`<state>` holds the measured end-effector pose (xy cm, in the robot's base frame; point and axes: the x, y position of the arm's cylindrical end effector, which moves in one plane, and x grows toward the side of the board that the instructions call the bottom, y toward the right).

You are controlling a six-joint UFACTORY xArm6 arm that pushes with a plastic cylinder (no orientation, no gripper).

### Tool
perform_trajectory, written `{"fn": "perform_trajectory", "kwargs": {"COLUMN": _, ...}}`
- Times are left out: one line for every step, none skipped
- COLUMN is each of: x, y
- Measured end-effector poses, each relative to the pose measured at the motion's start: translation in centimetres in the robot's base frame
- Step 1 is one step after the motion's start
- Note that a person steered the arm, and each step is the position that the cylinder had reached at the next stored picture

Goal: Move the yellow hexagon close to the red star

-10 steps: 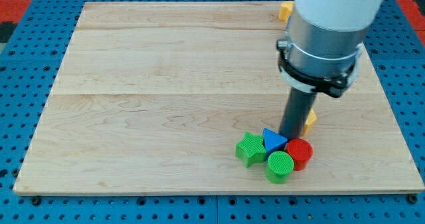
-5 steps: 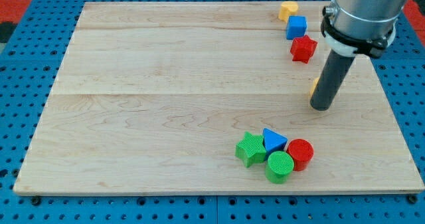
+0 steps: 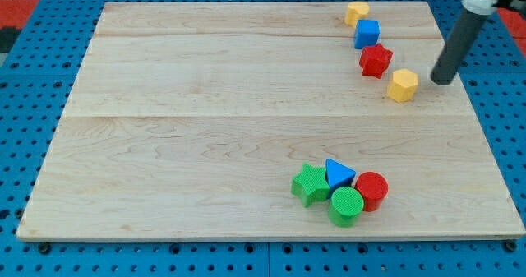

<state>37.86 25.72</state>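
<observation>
The yellow hexagon (image 3: 403,85) lies on the wooden board at the view's upper right. The red star (image 3: 376,60) sits just up and left of it, a small gap between them. My tip (image 3: 442,81) rests on the board to the right of the yellow hexagon, a short gap away, not touching it. The dark rod rises from it toward the view's top right corner.
A blue cube (image 3: 366,34) and a yellow heart-like block (image 3: 356,13) lie above the red star. At the bottom middle-right sit a green star (image 3: 311,184), a blue triangle (image 3: 338,173), a red cylinder (image 3: 371,190) and a green cylinder (image 3: 346,206). The board's right edge (image 3: 477,104) is close to my tip.
My tip has travelled from beside the bottom cluster up and right. The yellow hexagon has moved up the board with it and now lies near the red star; my tip stands off to its right.
</observation>
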Motion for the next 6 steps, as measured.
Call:
{"fn": "perform_trajectory", "kwargs": {"x": 0.0, "y": 0.0}}
{"fn": "perform_trajectory", "kwargs": {"x": 0.0, "y": 0.0}}
{"fn": "perform_trajectory", "kwargs": {"x": 0.0, "y": 0.0}}
{"fn": "perform_trajectory", "kwargs": {"x": 0.0, "y": 0.0}}
{"fn": "perform_trajectory", "kwargs": {"x": 0.0, "y": 0.0}}
{"fn": "perform_trajectory", "kwargs": {"x": 0.0, "y": 0.0}}
